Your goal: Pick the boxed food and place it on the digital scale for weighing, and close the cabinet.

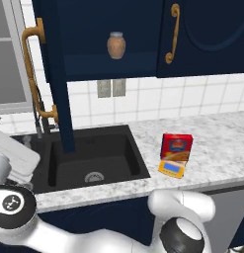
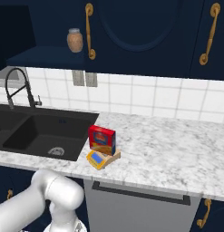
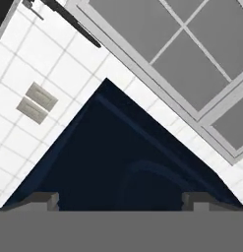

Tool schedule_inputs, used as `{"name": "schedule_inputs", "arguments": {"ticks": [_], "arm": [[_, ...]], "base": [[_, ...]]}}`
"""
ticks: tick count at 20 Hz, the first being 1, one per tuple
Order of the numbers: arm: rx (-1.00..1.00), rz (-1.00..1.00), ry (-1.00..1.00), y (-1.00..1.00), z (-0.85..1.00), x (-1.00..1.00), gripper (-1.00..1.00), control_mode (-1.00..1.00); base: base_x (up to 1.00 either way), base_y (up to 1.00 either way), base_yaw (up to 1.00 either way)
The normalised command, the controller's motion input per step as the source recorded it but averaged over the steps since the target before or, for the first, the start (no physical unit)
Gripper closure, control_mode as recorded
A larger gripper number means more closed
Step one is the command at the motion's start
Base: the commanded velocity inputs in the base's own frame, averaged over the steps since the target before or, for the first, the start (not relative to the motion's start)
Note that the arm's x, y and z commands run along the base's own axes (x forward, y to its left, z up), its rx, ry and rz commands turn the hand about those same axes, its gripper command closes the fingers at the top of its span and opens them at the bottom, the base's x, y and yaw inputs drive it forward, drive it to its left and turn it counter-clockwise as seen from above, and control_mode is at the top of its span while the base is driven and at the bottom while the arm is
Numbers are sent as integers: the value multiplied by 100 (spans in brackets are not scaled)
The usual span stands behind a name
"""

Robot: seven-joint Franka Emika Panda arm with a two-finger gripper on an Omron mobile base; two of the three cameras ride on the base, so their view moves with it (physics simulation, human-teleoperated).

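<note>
The boxed food [image 1: 176, 147], a red box with a yellow picture, stands upright on the digital scale [image 1: 171, 169] on the marble counter right of the sink; box [image 2: 102, 139] and scale [image 2: 99, 159] also appear from the right side. One door [image 1: 58, 74] of the navy cabinet [image 1: 202, 34] stands swung out over the sink, its brass handle [image 1: 31, 74] facing left. In the hand view my gripper [image 3: 120, 202] is open, nothing between its fingertips [image 3: 44, 200], and it points at the lower corner of that door [image 3: 123, 157], close in front.
A brown jar [image 1: 116, 45] sits on the open cabinet shelf. The black sink [image 1: 94, 158] and its faucet [image 2: 16, 84] lie below the open door. Two wall outlets [image 3: 37, 102] and a window [image 3: 192, 59] are behind the door.
</note>
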Motion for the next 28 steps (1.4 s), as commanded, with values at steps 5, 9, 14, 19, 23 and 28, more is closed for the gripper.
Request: {"name": "schedule_inputs", "arguments": {"ticks": [5,9,14,19,23,28], "arm": [[1,-5,0,0,-23,100,-100,-100],[2,0,-2,-8,9,55,-100,-100],[11,0,-14,-67,48,0,-100,-100],[22,7,-14,-99,15,0,-100,-100],[29,15,-13,-100,3,0,-100,-100],[28,19,-21,-100,13,-23,-100,-100]], "base": [[0,0,0],[0,0,0],[0,0,0],[0,0,0],[0,0,0],[0,0,0]]}}
